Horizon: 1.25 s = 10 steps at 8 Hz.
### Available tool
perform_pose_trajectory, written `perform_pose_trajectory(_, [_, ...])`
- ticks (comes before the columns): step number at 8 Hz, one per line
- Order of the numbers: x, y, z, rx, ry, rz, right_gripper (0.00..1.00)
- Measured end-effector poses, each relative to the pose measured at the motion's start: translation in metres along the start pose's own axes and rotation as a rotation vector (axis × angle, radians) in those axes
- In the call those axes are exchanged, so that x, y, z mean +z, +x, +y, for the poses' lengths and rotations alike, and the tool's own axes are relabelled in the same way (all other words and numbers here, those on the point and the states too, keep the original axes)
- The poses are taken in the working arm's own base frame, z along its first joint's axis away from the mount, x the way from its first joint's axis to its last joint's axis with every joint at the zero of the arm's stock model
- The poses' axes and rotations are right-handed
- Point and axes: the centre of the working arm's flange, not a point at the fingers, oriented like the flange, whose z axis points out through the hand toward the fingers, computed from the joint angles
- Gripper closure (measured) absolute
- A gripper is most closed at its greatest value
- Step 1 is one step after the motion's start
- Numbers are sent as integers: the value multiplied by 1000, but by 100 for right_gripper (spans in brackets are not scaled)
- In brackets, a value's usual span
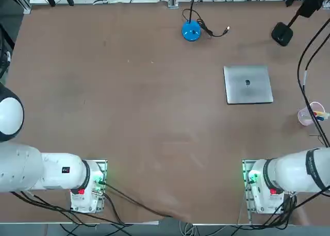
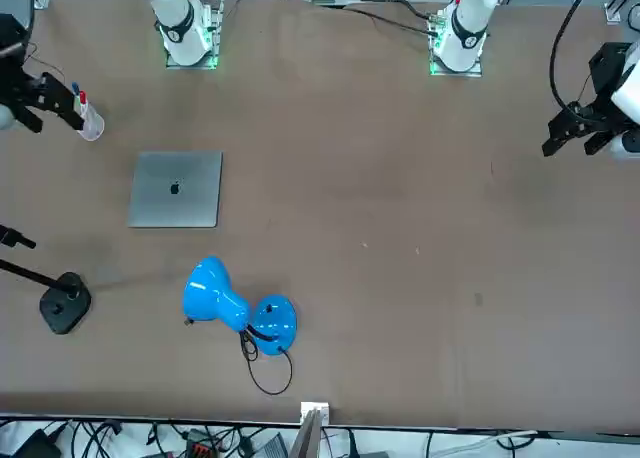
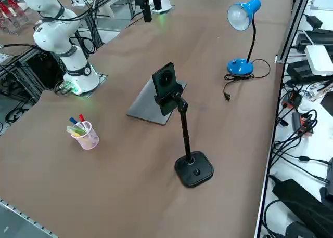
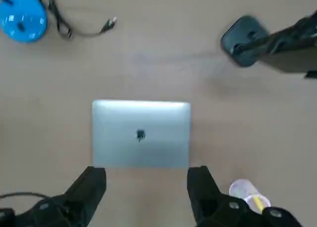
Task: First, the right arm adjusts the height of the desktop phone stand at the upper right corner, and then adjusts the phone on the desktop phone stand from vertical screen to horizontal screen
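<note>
Over the table [image 4: 143, 78], the right gripper [image 4: 147, 171] stands open and holds nothing, with the laptop [image 4: 141, 133] in its view. Beyond, at the centre of the right side view, the black phone stand [image 3: 186, 134] stands empty, its holder upright. The height step seems in hand, probably just at the approach; the turn to horizontal should follow. Next calls for reaching the stand's upper part without knocking it over. In the top view the stand's base sits upper right, near the far edge; bare table lies left of the laptop, while the pen cup [image 3: 87, 135] narrows the right side.
</note>
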Motion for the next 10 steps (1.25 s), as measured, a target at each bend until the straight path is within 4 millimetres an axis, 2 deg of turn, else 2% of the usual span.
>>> perform_pose_trajectory(2, [-2,9,33,60,-14,64,0])
perform_pose_trajectory(5, [9,28,97,153,-73,182,0])
perform_pose_trajectory(7, [7,40,118,175,-111,288,0])
perform_pose_trajectory(10, [10,56,133,188,-141,395,0])
